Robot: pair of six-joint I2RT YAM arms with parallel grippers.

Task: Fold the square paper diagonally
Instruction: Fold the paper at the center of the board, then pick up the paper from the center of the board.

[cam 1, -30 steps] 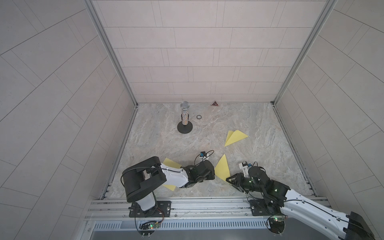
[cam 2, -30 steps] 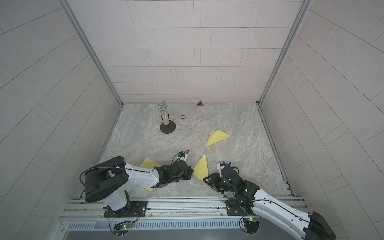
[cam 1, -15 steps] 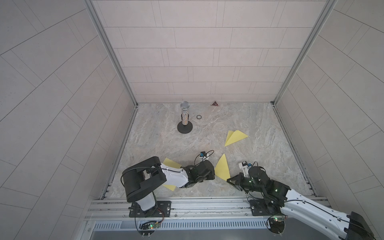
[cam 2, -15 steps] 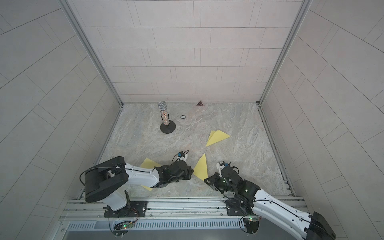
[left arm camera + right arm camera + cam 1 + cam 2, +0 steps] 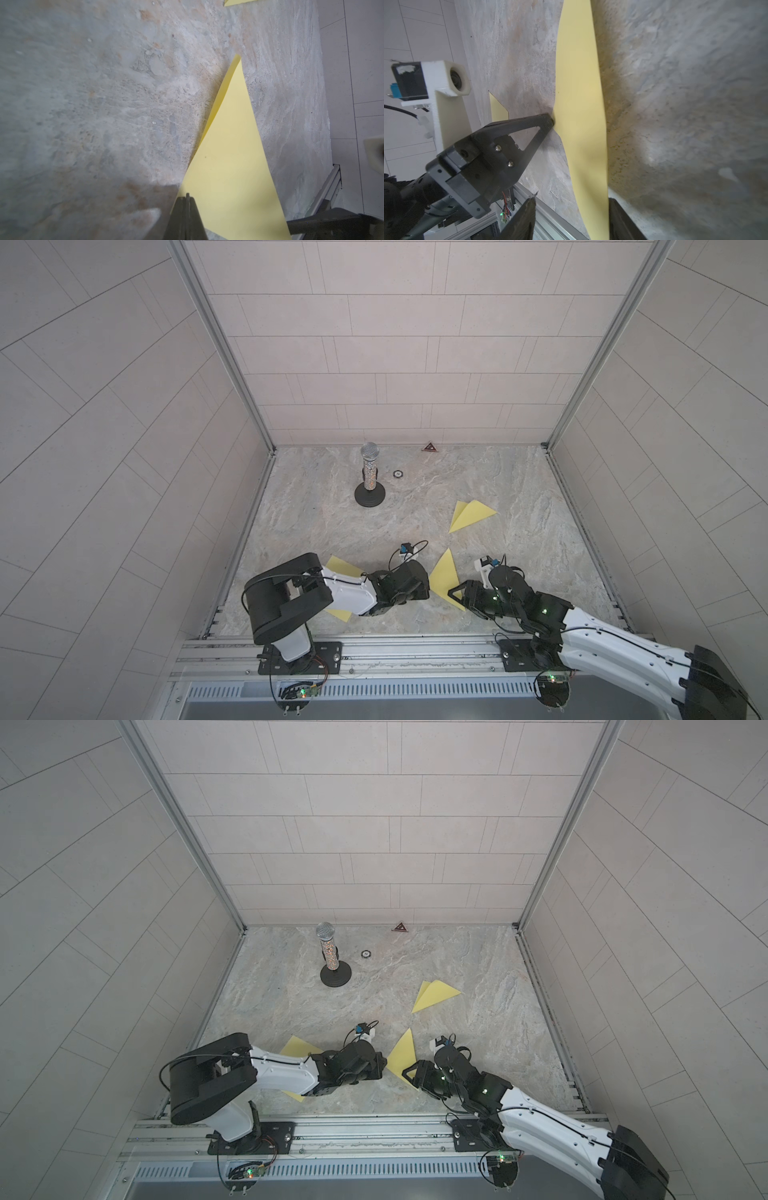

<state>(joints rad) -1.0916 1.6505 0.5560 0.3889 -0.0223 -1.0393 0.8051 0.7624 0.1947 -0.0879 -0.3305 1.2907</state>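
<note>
We find the folded paper (image 5: 445, 578) between both arms near the front of the desk (image 5: 332, 526), left jaws closed tight at its left corner, right jaws parted astride its near corner.

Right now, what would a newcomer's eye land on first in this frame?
The folded yellow triangle at the front lies between the shut left gripper, touching one edge, and the open right gripper, astride its near corner. Farther back lies a second yellow triangle, a third yellow sheet shows partly under the left arm, and a glittery microphone stands upright at the back.
</note>
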